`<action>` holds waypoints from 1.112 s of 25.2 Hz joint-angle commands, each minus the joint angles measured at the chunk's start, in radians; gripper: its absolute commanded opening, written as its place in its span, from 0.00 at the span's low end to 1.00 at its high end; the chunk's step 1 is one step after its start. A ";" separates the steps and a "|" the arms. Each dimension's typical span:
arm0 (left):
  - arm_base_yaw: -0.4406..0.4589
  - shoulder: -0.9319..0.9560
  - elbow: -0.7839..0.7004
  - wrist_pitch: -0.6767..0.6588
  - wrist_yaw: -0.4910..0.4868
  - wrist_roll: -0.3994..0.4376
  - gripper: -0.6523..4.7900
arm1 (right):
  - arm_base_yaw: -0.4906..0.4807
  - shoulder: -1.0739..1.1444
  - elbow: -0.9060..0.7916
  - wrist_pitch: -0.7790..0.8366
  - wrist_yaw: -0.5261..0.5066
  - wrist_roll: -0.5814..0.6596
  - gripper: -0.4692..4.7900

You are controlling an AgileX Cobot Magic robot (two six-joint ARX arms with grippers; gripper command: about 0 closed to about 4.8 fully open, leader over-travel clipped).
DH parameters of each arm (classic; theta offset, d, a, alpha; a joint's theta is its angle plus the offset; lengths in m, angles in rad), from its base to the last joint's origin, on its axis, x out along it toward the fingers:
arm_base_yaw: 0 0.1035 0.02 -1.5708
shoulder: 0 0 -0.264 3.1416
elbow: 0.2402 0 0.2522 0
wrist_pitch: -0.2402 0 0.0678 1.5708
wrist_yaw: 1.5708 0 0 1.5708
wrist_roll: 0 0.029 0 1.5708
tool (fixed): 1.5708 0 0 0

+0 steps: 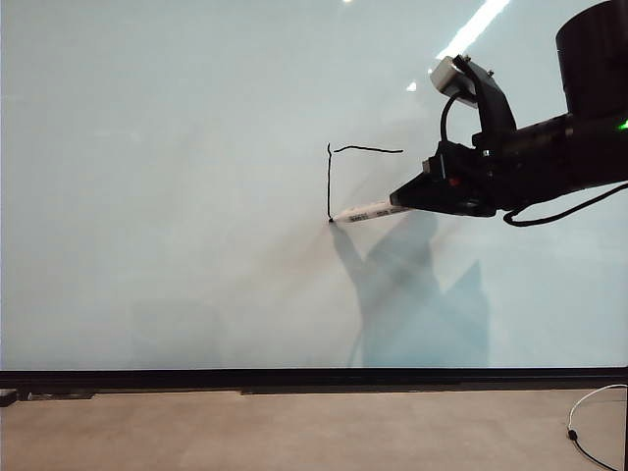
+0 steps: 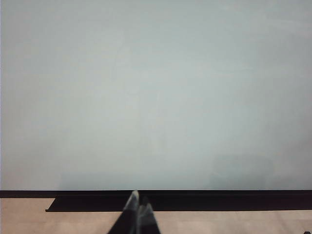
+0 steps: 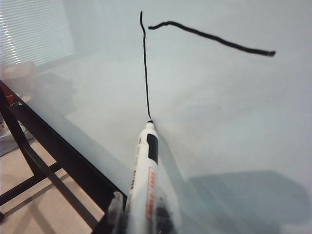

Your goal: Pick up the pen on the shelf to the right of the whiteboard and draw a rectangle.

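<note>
two strokes of the rectangle (image 1: 339,172) are on the whiteboard (image 1: 167,196) so far: a vertical left side and a wobbly top line running off to the right from its upper end, small gap at that corner. no right side or bottom line drawn. same two strokes show in the right wrist view (image 3: 146,63), thin vertical one ending right at the marker tip, thicker one slanting away.

left gripper (image 2: 138,199) sits low in front of the board's black bottom edge in the left wrist view, its two fingertips pressed together, nothing between them. it faces a blank part of the whiteboard (image 2: 156,97). not visible in the exterior view.

mid-board, the pen (image 1: 368,211) lies nearly level, slightly tilted, black tip touching the board at the bottom end of the vertical stroke. white barrel with dark print, back end hidden in the claw. in the right wrist view the pen (image 3: 146,170) points away from the camera, tip on the whiteboard (image 3: 219,122) at the stroke's end.

right gripper (image 1: 412,194) comes in from the right edge of the exterior view, black arm nearly horizontal, jaws pinching the pen's rear. gripper (image 3: 139,214) fingers only partly seen in its wrist view, clamped on the barrel. arm shadow falls on the board below it.

tan floor (image 1: 294,432) runs under the board, a white cable (image 1: 589,412) at far right.
</note>
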 commanded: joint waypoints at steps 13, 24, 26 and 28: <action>0.000 0.000 0.003 0.007 0.004 0.004 0.11 | -0.001 0.004 0.008 0.037 0.021 0.001 0.08; 0.000 0.000 0.003 0.006 0.004 0.004 0.11 | -0.002 -0.004 0.007 0.023 0.051 0.000 0.08; 0.000 0.000 0.003 0.007 0.004 0.004 0.11 | -0.005 -0.004 0.007 0.023 0.053 0.000 0.08; 0.000 0.000 0.003 0.007 0.004 0.004 0.11 | -0.006 -0.004 0.007 0.022 0.053 0.000 0.08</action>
